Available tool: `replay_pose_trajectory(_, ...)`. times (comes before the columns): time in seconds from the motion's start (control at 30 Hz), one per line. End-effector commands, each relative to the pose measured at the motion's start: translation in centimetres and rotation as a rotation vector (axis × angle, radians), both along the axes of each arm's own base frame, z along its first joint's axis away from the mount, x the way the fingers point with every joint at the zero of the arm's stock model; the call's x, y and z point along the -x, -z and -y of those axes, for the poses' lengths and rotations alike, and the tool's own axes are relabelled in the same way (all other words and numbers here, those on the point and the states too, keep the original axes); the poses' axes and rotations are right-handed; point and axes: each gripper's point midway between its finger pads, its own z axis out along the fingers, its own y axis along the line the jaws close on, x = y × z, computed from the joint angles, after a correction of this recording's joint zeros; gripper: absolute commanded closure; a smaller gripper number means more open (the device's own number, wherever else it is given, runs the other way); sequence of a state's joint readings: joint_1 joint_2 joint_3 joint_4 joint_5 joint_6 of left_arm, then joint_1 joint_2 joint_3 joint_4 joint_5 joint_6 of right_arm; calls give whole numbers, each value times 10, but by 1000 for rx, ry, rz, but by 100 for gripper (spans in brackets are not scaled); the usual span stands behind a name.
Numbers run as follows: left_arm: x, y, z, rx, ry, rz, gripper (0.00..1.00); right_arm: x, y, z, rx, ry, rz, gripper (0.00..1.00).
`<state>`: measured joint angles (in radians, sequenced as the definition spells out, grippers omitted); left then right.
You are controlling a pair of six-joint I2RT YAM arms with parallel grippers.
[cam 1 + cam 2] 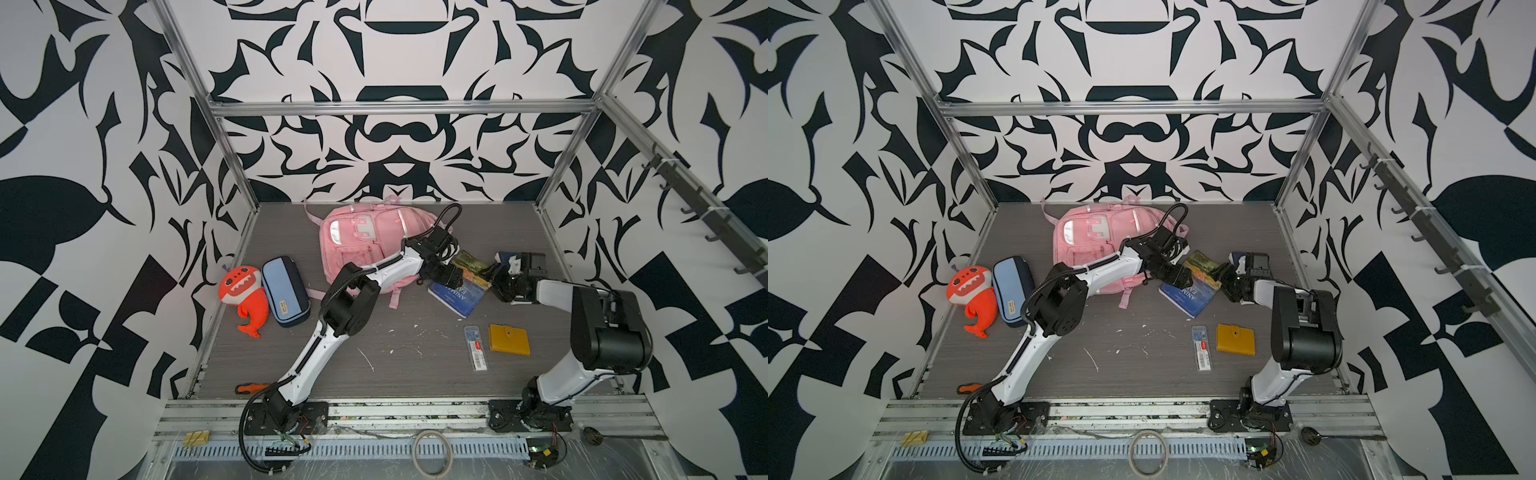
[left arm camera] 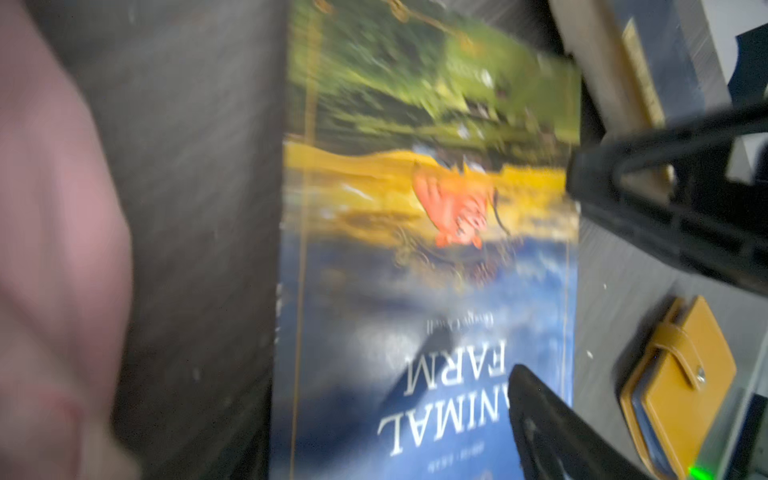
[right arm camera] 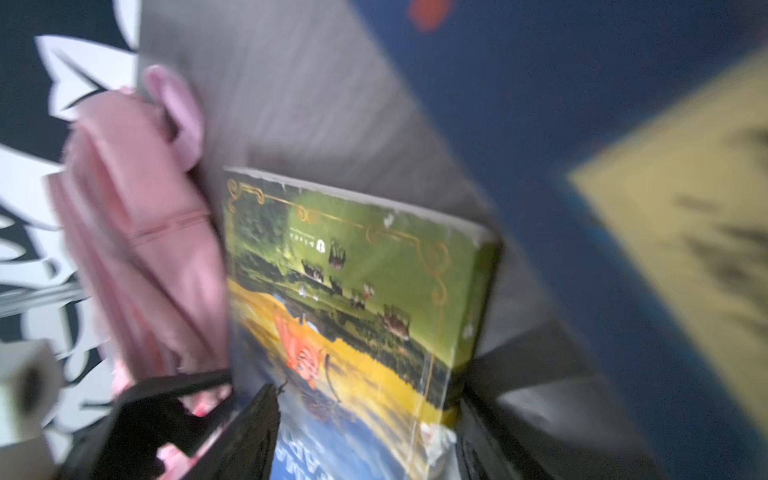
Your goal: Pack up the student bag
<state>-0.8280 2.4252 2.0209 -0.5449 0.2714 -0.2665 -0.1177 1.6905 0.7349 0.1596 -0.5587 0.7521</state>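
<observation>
Just beside the left gripper [image 1: 448, 274], the bag [image 1: 365, 245] was seen lying flat, pockets up. Its long axis seemingly ran from left to right, with the straps [image 1: 392, 297] trailed nearest the arms. The left jaws were held apart over the book [image 1: 455, 297]. The right gripper [image 1: 489, 272] was set astride the book's green end; it was not yet clamped.
</observation>
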Motion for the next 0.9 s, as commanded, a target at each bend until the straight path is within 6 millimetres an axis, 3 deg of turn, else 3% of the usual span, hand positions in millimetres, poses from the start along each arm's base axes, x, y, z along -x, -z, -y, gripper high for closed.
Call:
replay_pose_trajectory(0.0,32,3,-8,-22,42,-114,21,22,23,-31,-141,-132,-33,35)
replay_pose_trajectory(0.13,34,-4,-12,36,27,-151,24,38,21,-42,-188,-193,-8,39)
replay_pose_trajectory(0.23,30,-9,-13,84,5,-174,26,48,12,-47,-186,-241,15,49)
replay_pose_trajectory(0.37,33,-21,-5,150,27,-194,27,55,-5,-46,-130,-300,50,79)
replay_pose_trajectory(0.5,39,-45,5,244,65,-205,27,54,-32,-40,-27,-333,136,92)
replay_pose_trajectory(0.6,43,-70,-2,278,82,-125,27,50,-59,-36,45,-350,217,100)
replay_pose_trajectory(0.7,44,-112,-22,294,58,13,24,48,-98,-34,129,-383,342,100)
replay_pose_trajectory(0.87,55,-186,-63,275,101,228,16,56,-170,-59,285,-560,591,100)
